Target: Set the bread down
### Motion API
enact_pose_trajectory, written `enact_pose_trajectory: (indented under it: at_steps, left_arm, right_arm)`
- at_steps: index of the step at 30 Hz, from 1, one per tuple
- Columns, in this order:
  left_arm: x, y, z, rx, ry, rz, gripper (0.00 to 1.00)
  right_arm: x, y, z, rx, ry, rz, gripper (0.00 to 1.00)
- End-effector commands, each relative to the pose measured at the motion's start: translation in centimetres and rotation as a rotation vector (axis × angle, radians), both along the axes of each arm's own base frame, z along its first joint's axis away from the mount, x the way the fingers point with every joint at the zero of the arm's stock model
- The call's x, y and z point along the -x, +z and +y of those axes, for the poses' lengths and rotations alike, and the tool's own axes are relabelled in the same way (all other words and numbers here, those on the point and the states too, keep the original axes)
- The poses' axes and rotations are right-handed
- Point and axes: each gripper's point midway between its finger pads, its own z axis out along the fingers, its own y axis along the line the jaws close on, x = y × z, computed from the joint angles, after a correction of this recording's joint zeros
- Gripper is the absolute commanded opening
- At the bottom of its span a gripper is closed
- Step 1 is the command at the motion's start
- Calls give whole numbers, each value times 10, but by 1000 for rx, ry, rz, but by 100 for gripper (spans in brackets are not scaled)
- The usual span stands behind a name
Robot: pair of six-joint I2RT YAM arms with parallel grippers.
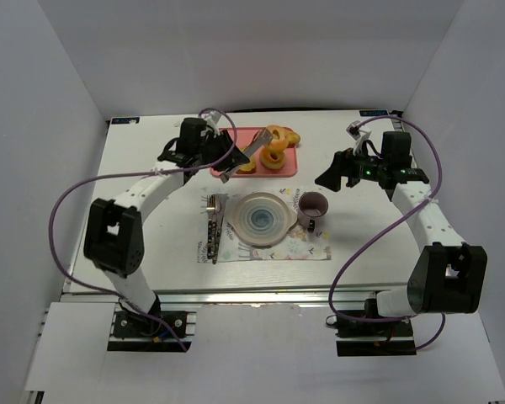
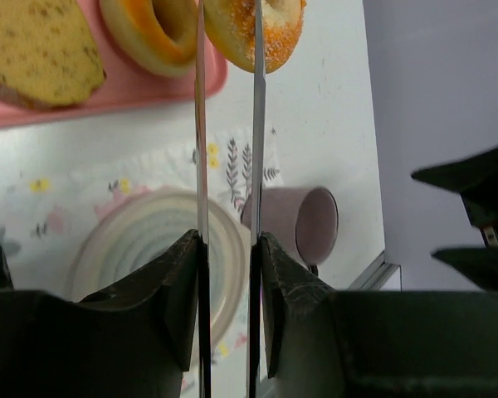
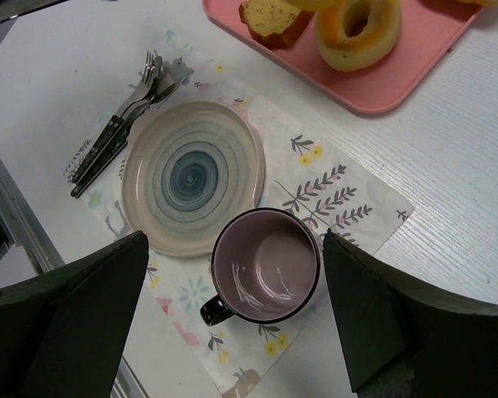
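Left hand [image 2: 228,33] sits over the left part of the pink tray [image 2: 108,95]. Its 2 thin fingers [image 2: 200,149] stand a narrow gap apart and, so far as the wrist view shows, are closed on 1 side of the bread [image 2: 278,33]; the tips run out of frame. The bread is at the tray's right corner, overlapping its edge and tilted in the top view. Left of it on the tray lie a toast slice [image 2: 37,50] and a paler ring [image 2: 141,37], which is just beside the bread.

A strip of worktop [image 1: 135,147] separates the tray's near edge from a floral mat [image 3: 340,199]. On the mat, left to right:
- cutlery [image 3: 116,137] along the left edge
- a banded plate [image 3: 195,174]
- a purple mug [image 3: 266,265], upright and just beside the plate's rim

Right hand [image 3: 232,240] hangs above the mug with its 2 fingers spread wide, well apart from the left hand.

The worktop is white, with open surface left of the mat and right of the mug. White walls [image 1: 34,126] enclose 3 sides.
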Motion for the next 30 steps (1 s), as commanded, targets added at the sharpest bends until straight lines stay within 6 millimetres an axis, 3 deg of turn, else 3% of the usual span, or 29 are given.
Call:
enact_pose_trajectory:
  at_steps: [1,2,3,4,5,6,7,9,10,14,17,21,22,24,29,30]
  left_arm:
    - [41,52,10,49,-45,-101,5]
    - [59,34,14,38,-56,-57,5]
    - [73,30,18,34,-71,-38,5]
    - [90,44,25,39,-76,-70,5]
    - [106,26,30,23,-85,-32,5]
    - [118,22,34,19,-90,-10,5]
    - [132,31,39,23,-91,-31,6]
    - [153,13,46,17,-87,26,7]
    - [162,17,49,29,-83,12,7]
    - [189,-10,61,12,-60,87,11]
    - [199,-38,66,-16,-48,164,15]
    - [197,-55,67,-62,-42,194,24]
    - [195,-56,67,-70,-43,196,33]
    - [192,-65,67,-98,-44,212,40]
    - [186,-63,68,-132,-57,200,63]
    - [185,-62,69,-137,-52,194,64]
  right_arm:
    - [0,21,-3,-1,4,-72,89]
    - [0,21,-2,-2,7,-72,89]
    - [-1,20,-2,-1,5,-69,89]
    - [-2,22,-2,-2,7,-72,89]
    - [-2,21,-1,-4,11,-68,89]
    - [-3,21,-2,-6,10,-63,90]
    - [-4,22,-1,-7,11,-64,90]
    - [-6,22,-1,-8,15,-55,89]
    - [-7,23,0,-8,17,-55,89]
    - [-8,24,0,-10,23,-46,89]
    - [-9,27,1,-12,25,-49,89]
    - [-7,29,1,-11,25,-55,89]
    - [-6,30,1,-11,26,-61,89]
    - [-5,30,0,-10,25,-61,89]
    - [-3,29,0,-5,21,-66,89]
    - [-3,29,-1,-4,19,-69,89]
